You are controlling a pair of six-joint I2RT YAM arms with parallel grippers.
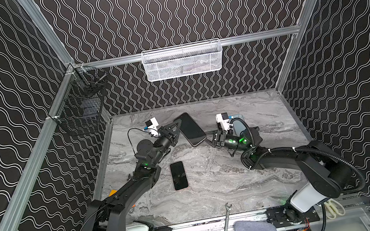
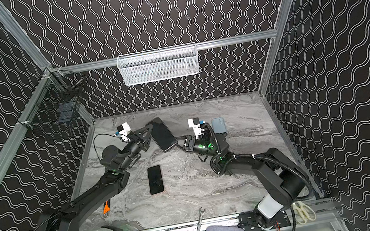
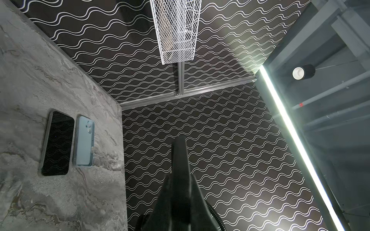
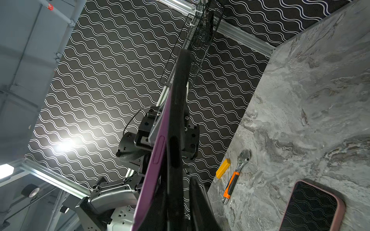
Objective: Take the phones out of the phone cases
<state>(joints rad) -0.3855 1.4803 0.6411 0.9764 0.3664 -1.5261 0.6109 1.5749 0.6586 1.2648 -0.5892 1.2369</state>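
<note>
I work inside a robotics lab's test cell. Aluminium extrusion rails (image 1: 255,36) frame it, and wavy-lined black panels (image 1: 185,5) wall it in at 9, 12 and 3 o'clock. My left arm (image 1: 126,196) and right arm (image 1: 317,170) are bolted to a mounting rail (image 1: 199,229) at 6. A white mesh basket (image 1: 182,61) hangs at 12, a black wire basket (image 1: 82,106) at 10. A combination wrench (image 1: 226,225) and scissors (image 1: 334,208) lie at the marble-look surface's (image 1: 243,188) 6 o'clock edge. The left wrist view shows a strip light (image 3: 286,124) and bare ceiling pipes (image 3: 330,92).

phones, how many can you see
4: held phone above the table, pink-cased phone mid-table, blue phone and black phone side by side, back right. Others may be hidden.
</note>
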